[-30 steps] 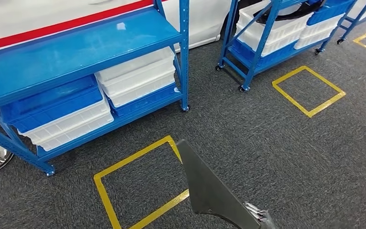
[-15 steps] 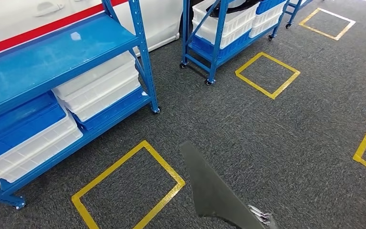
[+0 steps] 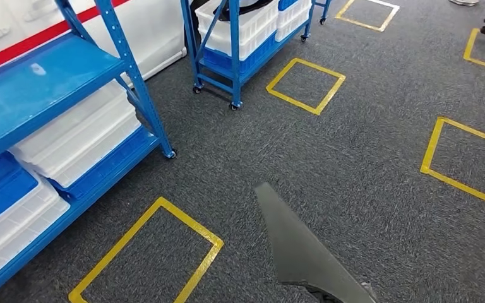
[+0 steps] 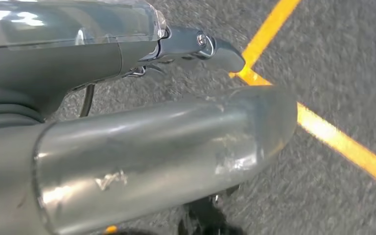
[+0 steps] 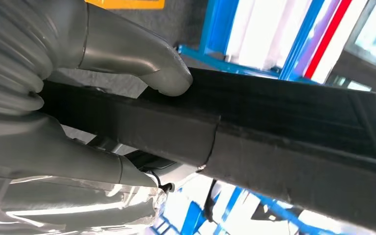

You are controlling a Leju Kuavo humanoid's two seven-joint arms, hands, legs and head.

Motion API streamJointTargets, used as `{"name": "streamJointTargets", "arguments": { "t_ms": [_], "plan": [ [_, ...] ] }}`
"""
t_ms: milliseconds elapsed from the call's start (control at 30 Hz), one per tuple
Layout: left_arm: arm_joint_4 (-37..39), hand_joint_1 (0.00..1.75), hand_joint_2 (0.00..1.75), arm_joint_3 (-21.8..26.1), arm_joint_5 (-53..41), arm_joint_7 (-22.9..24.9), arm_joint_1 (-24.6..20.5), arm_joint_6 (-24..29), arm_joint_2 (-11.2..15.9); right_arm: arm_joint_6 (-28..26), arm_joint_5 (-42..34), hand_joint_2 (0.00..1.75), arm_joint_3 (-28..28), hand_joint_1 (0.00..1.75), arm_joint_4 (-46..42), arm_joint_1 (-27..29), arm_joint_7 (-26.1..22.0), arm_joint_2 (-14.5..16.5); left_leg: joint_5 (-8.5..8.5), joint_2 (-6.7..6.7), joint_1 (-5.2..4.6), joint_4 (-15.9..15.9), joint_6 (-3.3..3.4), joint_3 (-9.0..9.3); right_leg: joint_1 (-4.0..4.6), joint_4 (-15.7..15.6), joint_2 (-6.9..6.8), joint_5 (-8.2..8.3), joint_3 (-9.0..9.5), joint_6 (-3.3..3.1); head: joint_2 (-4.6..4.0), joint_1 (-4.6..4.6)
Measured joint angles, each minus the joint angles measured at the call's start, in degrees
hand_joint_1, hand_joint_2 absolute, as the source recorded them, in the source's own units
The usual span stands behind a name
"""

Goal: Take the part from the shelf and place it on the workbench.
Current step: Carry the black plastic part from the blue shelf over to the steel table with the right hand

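The dark grey tapered plastic panel part (image 5: pixel 274 142) is clamped between right hand (image 5: pixel 54 93) thumb and fingers (image 5: pixel 78 164), kept clear of the blue steel shelf (image 3: pixel 44 82) for carrying; the left hand (image 4: pixel 142 147) fingers are spread.

Even bright overhead light, soft shadows under the blue shelf (image 3: pixel 57 69), white glare patch on its top board. Head view sharp, slightly bowed at edges. Left wrist view motion-blurred, carpet (image 4: pixel 342 63) smeared. Right wrist view: background blown out, foreground soft.

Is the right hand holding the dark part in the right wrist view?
Yes. The right hand grips the dark part, with its thumb pressed on one face and its fingers under the other.
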Motion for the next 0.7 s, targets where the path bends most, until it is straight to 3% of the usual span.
{"name": "streamJointTargets", "arguments": {
  "t_ms": [33,100,167,200,233,267,300,367,433,500,533,567,600,667,700],
  "plan": [
    [0.0,0.00,0.00,0.0,-0.2,0.0,0.0,0.0,-0.1,0.3,0.0,1.75,-0.4,1.75,-0.4,0.3,-0.1,0.0,-0.48,-0.59,0.15,0.3,-0.36,0.10,-0.03,-0.2,0.71,0.11,-0.03,-0.37,0.00,0.00],
    [0.0,0.00,0.00,0.0,-0.4,-0.2,0.0,0.1,-0.3,0.8,0.0,1.75,-0.9,1.75,-1.1,0.7,-0.1,0.0,-3.07,-3.77,0.45,3.9,-0.85,-1.25,-0.15,-0.5,2.07,0.36,-0.02,-1.13,0.00,0.00],
    [0.0,0.00,0.00,0.0,-0.7,-0.2,0.4,0.1,-0.3,1.1,0.0,1.75,-1.4,1.75,-1.4,0.7,-0.1,-0.1,-6.89,-6.71,0.49,11.8,-0.86,-4.85,0.14,-0.5,3.49,0.40,-0.11,-1.56,0.00,0.00],
    [0.0,0.00,0.00,0.0,-0.7,-0.2,0.6,0.2,-0.3,1.2,0.0,1.75,-1.6,1.75,-1.5,0.8,-0.2,-0.1,-7.98,-7.22,0.48,15.4,-0.78,-6.73,0.33,-0.5,4.36,0.39,-0.10,-1.67,0.00,0.00],
    [0.0,0.00,0.00,0.0,-0.8,-0.2,0.7,0.2,-0.3,1.3,0.0,1.75,-1.7,1.75,-1.5,0.8,-0.2,-0.1,-7.96,-7.43,0.45,17.4,-0.64,-7.93,0.52,-0.5,5.26,0.38,-0.03,-1.73,0.00,0.00],
    [0.0,0.00,0.00,0.0,-0.8,-0.2,0.8,0.2,-0.4,1.4,0.0,1.75,-1.9,1.75,-1.6,0.9,-0.2,-0.1,-6.69,-7.57,0.42,17.1,-0.42,-8.18,0.67,-0.5,6.21,0.36,0.09,-1.76,0.00,0.00],
    [0.0,0.00,0.00,0.0,-0.9,-0.2,0.9,0.2,-0.4,1.5,0.0,1.75,-2.1,1.75,-1.6,1.0,-0.2,-0.1,-4.38,-7.96,0.40,14.5,-0.13,-7.40,0.78,-0.5,7.14,0.35,0.27,-1.77,0.00,0.00],
    [0.0,0.00,0.00,0.0,-1.0,-0.3,0.9,0.2,-0.4,2.1,0.0,1.75,-2.4,1.75,-1.8,1.0,-0.2,-0.1,0.15,-10.44,0.36,7.0,0.49,-4.80,0.89,-0.3,8.83,0.30,0.38,-1.68,0.00,0.00],
    [0.0,0.00,0.00,-0.1,-1.2,-0.6,0.8,0.3,-0.4,2.9,0.0,1.75,-2.9,1.75,-2.1,1.1,-0.4,0.0,1.46,-12.42,0.25,2.4,0.87,-3.32,0.81,-0.1,10.29,0.45,-0.13,-1.21,0.00,0.01],
    [0.0,0.00,0.00,-0.1,-1.4,-1.0,0.6,0.4,-0.5,3.8,0.1,1.75,-3.4,1.75,-2.5,1.5,-0.4,0.0,1.29,-11.74,0.07,1.5,1.27,-2.98,0.62,-0.3,11.71,0.91,-0.75,-0.37,0.00,0.01],
    [0.0,0.00,0.00,-0.2,-1.6,-1.1,0.5,0.5,-0.7,4.4,0.2,1.75,-3.6,1.75,-2.6,1.7,-0.5,0.0,1.58,-10.94,0.09,1.2,1.65,-2.84,0.54,-0.2,11.72,0.94,-0.94,-0.10,0.00,0.01],
    [0.0,0.00,0.00,-0.3,-1.7,-1.3,0.4,0.7,-0.8,4.9,0.3,1.75,-3.9,1.75,-2.7,1.8,-0.4,0.1,1.89,-10.10,0.13,0.7,2.09,-2.66,0.58,0.6,10.67,0.45,-1.38,0.06,0.00,0.01],
    [0.0,0.00,0.00,-0.4,-1.8,-1.4,0.3,0.8,-1.0,5.6,0.4,1.75,-4.2,1.75,-2.8,1.7,-0.4,0.1,2.17,-9.20,0.18,0.3,2.50,-2.55,0.69,2.3,8.92,-0.69,-2.26,0.14,0.00,0.02],
    [0.0,0.00,0.00,-0.5,-1.7,-1.5,0.2,0.8,-1.2,6.8,0.6,1.75,-4.6,1.75,-2.9,1.2,-0.3,0.3,2.33,-7.39,-0.01,0.0,2.95,-2.55,0.69,8.7,4.85,-4.33,-5.42,0.27,0.00,0.02],
    [0.0,0.00,0.00,-0.5,-1.4,-1.4,0.2,0.8,-1.2,7.3,0.8,1.75,-4.7,1.75,-2.9,1.0,-0.1,0.5,2.28,-6.42,-0.14,0.0,3.02,-2.62,0.55,12.1,3.87,-5.75,-7.04,0.46,0.00,0.01]
  ]
}}
